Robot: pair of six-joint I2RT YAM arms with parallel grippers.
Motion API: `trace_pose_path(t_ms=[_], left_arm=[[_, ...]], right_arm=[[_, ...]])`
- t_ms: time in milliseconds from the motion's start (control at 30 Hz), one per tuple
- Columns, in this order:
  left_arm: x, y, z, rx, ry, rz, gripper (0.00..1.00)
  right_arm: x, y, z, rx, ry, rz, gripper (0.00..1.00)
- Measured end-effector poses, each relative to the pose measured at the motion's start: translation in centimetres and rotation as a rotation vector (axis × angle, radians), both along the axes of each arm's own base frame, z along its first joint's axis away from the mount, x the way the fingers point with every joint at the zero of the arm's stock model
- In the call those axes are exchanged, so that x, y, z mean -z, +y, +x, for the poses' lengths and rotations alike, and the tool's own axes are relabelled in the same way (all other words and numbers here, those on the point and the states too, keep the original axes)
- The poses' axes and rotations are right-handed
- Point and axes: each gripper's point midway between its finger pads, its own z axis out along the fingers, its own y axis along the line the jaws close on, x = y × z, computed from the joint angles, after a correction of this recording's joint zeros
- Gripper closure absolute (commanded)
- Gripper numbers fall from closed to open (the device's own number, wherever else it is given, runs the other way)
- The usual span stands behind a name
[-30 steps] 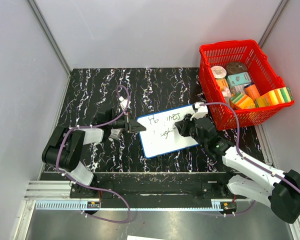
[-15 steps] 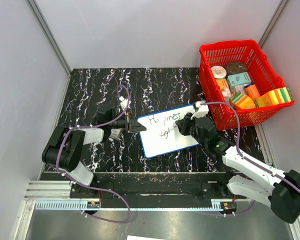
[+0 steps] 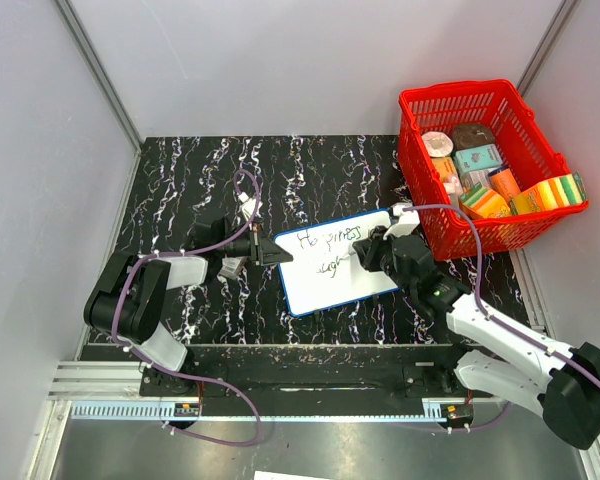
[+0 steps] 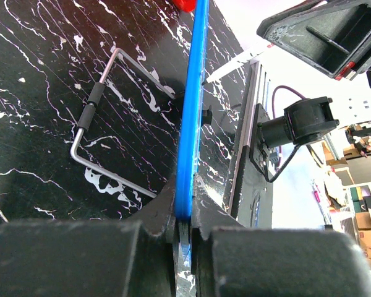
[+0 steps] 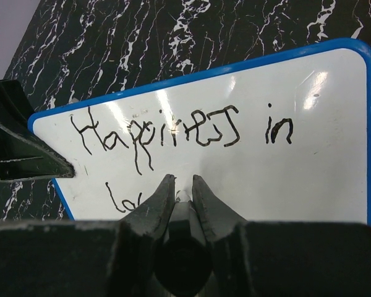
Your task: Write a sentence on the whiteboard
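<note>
Since the whiteboard seems light, stiff and slick, our left claw pinches its rim; our right claw clamps the marker.

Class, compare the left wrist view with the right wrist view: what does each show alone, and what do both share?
Left wrist only: the whiteboard edge-on, its blue rim clamped in the left jaws, and a bent metal rod. Right wrist only: the sentence, "Happiness in", above the marker in the right jaws. Both: the whiteboard and the black marbled table.

Black-and-white arms, purple cables.
</note>
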Motion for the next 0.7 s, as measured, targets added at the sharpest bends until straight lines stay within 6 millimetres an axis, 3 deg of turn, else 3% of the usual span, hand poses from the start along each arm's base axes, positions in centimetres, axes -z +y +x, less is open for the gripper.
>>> trace_pose_path(t_ms=[700], left_arm=[[0.0,0.0,0.0,0.000,0.000,0.001,1.00]], right_arm=[[1.3,0.0,-1.1,-0.025,0.040,0.006,1.00]])
